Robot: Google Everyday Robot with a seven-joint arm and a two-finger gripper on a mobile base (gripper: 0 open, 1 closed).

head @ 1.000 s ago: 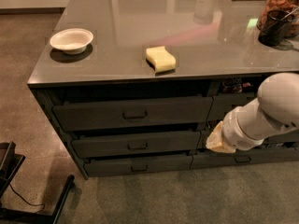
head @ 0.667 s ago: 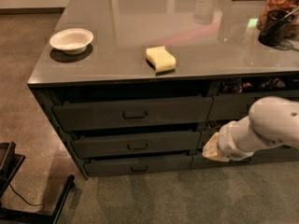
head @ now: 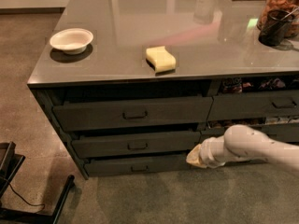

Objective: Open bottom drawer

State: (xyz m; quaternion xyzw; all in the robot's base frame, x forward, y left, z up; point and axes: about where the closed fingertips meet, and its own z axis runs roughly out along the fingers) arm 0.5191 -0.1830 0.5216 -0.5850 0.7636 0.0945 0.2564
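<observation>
The bottom drawer (head: 135,164) is the slim dark grey front at the foot of the wide three-drawer stack, with a small loop handle (head: 139,169) at its centre. Its front sits in line with the two taller drawers above it. My gripper (head: 192,157) is the cream tip of the white arm (head: 247,146), which comes in from the right. It is low, near the floor, at the right end of the bottom drawer and well right of the handle.
On the grey counter (head: 117,13) are a white bowl (head: 71,39), a yellow sponge (head: 160,58), a dark cup (head: 273,27) and a snack jar (head: 282,3). Another drawer stack (head: 275,104) is at right. A black stand (head: 18,190) is on the floor at left.
The arm has dropped lower and moved left, bringing the gripper from beside the middle drawer down to the right end of the bottom drawer. The drawers have not moved.
</observation>
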